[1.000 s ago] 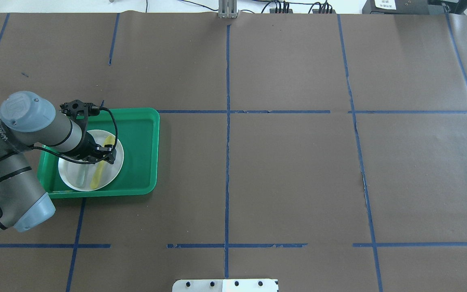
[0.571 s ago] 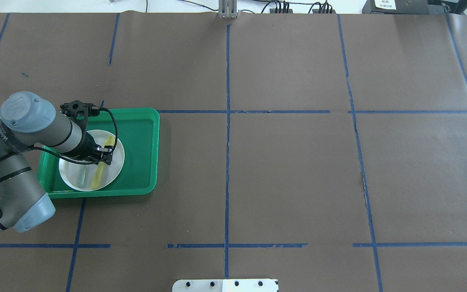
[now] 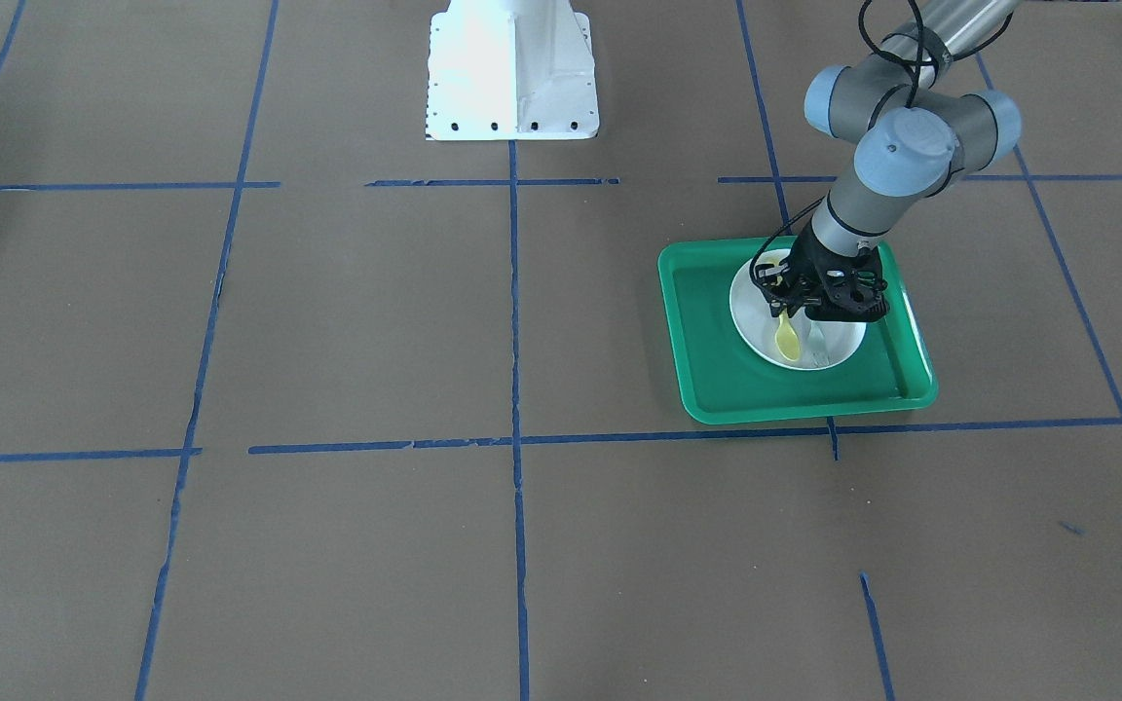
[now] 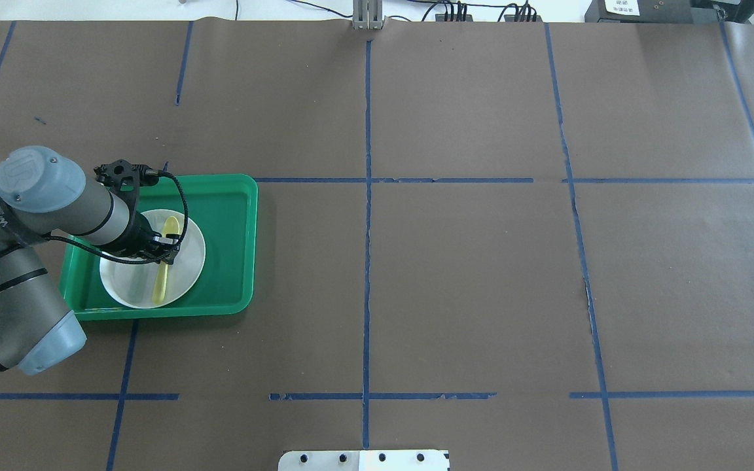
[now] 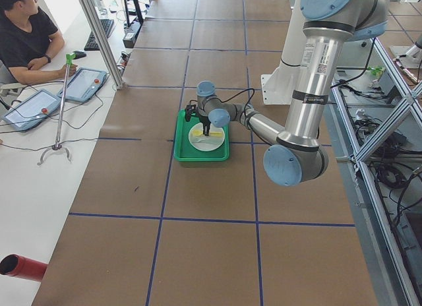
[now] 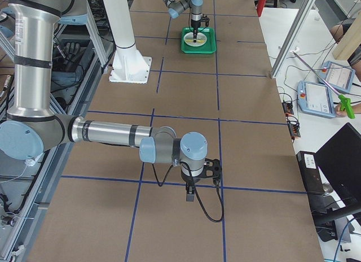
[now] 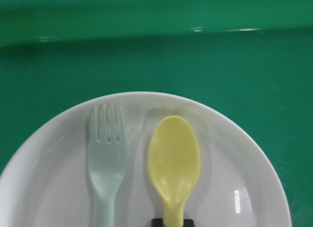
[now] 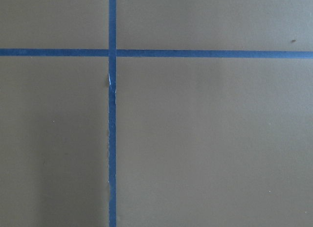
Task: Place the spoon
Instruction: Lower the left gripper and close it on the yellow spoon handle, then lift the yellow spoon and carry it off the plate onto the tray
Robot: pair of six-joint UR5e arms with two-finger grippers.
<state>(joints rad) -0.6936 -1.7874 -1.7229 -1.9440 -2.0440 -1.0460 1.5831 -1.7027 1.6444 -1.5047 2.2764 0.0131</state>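
Brown paper crossed by blue tape covers the table (image 4: 468, 275), where a green tray (image 4: 233, 196) holds 1 white plate (image 4: 122, 284). The left gripper (image 4: 165, 250) stands over that plate, jaws seemingly closed narrow on the handle of the yellow spoon (image 7: 173, 158), whose bowl is over the plate just beside a pale fork (image 7: 105, 158); the right gripper (image 6: 190, 195) hangs well apart, and I cannot tell its jaws. A good lift likely goes straight up with a firm pinch, so the slim handle does not pivot or drag the fork.

Grey left arm (image 4: 86, 214), blue caps (image 4: 31, 171), seemingly black claw (image 4: 167, 251).
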